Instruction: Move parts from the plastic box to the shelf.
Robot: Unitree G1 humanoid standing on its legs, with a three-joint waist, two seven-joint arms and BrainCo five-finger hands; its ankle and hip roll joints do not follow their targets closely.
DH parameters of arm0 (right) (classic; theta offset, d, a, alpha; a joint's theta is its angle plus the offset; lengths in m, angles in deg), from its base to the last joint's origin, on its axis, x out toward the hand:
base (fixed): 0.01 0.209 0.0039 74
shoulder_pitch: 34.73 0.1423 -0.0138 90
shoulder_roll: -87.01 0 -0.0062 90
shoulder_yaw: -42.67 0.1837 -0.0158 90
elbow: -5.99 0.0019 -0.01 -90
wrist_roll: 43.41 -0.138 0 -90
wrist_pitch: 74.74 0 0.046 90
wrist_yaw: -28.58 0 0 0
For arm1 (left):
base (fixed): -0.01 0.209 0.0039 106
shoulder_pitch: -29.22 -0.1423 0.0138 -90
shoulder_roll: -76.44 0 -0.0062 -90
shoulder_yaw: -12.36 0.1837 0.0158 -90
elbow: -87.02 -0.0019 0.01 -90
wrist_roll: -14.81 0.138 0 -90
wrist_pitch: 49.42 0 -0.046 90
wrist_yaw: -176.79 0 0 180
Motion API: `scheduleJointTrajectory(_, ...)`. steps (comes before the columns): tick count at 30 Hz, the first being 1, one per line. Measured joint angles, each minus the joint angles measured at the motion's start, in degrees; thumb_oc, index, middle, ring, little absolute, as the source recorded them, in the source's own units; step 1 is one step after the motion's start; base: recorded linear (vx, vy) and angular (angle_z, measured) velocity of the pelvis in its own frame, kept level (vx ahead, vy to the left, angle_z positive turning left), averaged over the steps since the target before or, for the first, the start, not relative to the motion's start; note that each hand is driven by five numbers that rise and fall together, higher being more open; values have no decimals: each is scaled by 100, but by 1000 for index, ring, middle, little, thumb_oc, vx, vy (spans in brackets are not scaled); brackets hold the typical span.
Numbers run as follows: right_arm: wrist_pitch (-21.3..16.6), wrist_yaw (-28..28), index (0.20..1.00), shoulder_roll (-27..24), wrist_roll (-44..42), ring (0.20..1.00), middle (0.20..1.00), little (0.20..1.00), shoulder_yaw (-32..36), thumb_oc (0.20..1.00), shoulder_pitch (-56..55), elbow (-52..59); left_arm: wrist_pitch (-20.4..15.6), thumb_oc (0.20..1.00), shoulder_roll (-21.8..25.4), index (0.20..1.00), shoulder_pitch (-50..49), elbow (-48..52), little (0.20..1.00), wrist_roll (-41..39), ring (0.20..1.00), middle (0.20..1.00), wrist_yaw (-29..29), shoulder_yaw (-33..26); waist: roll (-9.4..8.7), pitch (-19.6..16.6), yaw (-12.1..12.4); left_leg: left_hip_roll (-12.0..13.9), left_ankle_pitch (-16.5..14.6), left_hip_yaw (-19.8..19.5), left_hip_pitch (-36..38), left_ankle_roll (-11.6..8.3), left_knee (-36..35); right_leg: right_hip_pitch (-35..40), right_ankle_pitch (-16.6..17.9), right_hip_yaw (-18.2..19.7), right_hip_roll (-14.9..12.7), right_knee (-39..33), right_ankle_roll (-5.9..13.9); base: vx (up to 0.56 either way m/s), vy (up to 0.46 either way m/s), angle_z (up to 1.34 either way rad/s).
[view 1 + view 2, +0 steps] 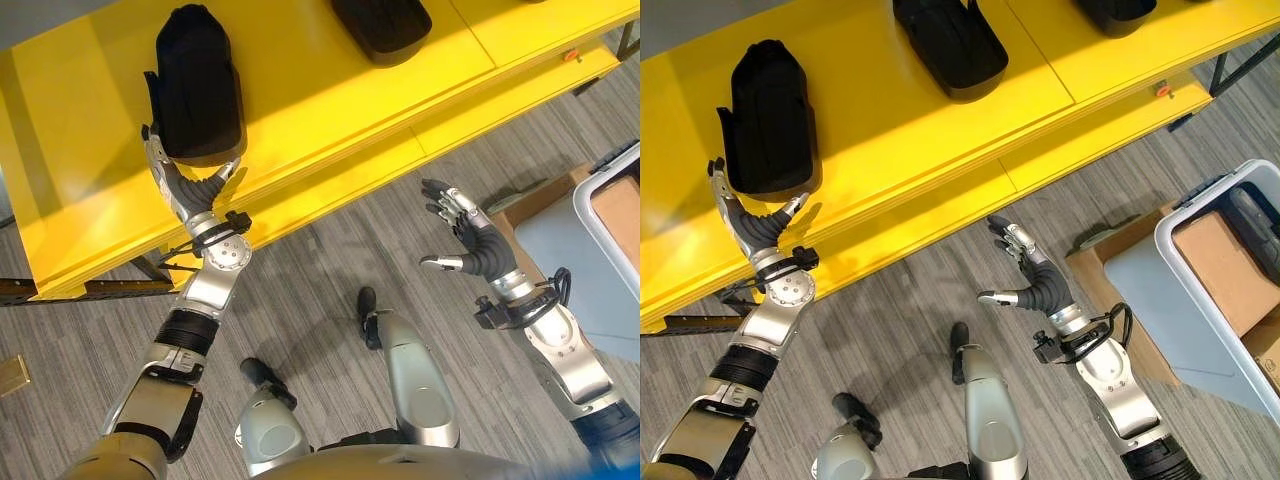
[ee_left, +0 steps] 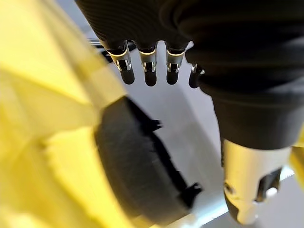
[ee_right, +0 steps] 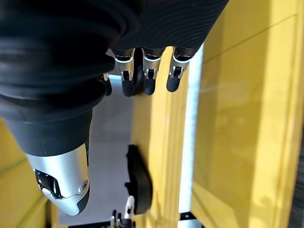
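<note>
we see the yellow shelf (image 1: 330,120) running slantwise across the top of the head views, its front edge just below our left hand (image 1: 185,185). that hand sits at the near end of a black part (image 1: 195,85) lying on the shelf top — fingers straight and spread along its side, thumb out on the other side, not curled round it as far as we can tell. in the left wrist view the fingers (image 2: 149,71) hang straight above the part's dark rim.

our right hand (image 1: 1030,280) hovers over the grey floor (image 1: 900,320), well apart from the shelf edge, fingers spread and relaxed, holding nothing. there is open floor between the two hands.

a second black part (image 1: 950,40) lies further along the shelf, a third is cut off at the top edge. the plastic box (image 1: 1230,270) is cut off at the right; what lies inside is hard to make out.
</note>
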Motion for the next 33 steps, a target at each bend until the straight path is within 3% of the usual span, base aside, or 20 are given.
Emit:
scheduleJointTrajectory(8,-1,-87,1000,-1,220,1000,1000,1000,9,1000,2,13,-3,1000,-375,1000,-22,-210,1000,-434,1000,1000,-670,-483,1,3,7,17,18,-16,15,-24,-15,49,3,-46,-3,-14,-6,-7,-20,3)
scheduleJointTrajectory(16,3,-144,1000,-3,219,1000,1000,1000,11,1000,-1,11,108,1000,-385,1000,18,-401,1000,-429,1000,1000,-695,-492,-14,8,-22,29,18,-1,38,-25,-25,102,8,-58,15,-75,-2,4,-18,1)
scheduleJointTrajectory(21,37,-144,1000,-3,218,1000,1000,1000,11,1000,10,11,140,1000,-361,1000,187,-630,1000,-426,1000,1000,-579,-489,-66,33,-44,65,18,12,43,-25,-24,103,14,-62,54,-83,-12,4,-14,-1)
scheduleJointTrajectory(27,99,-155,1000,-3,213,1000,1000,1000,13,1000,48,9,140,1000,-154,1000,491,-866,1000,-387,1000,1000,-6,-410,-126,32,-82,106,19,38,54,-26,-22,111,13,-60,95,-98,-12,0,-11,0)
scheduleJointTrajectory(33,98,-96,1000,-3,210,1000,1000,1000,11,1000,41,-24,121,1000,45,1000,995,-1453,1000,-414,1000,1000,261,-157,-152,29,-249,117,16,155,104,-29,-23,112,11,-22,115,-115,-10,11,8,-4)
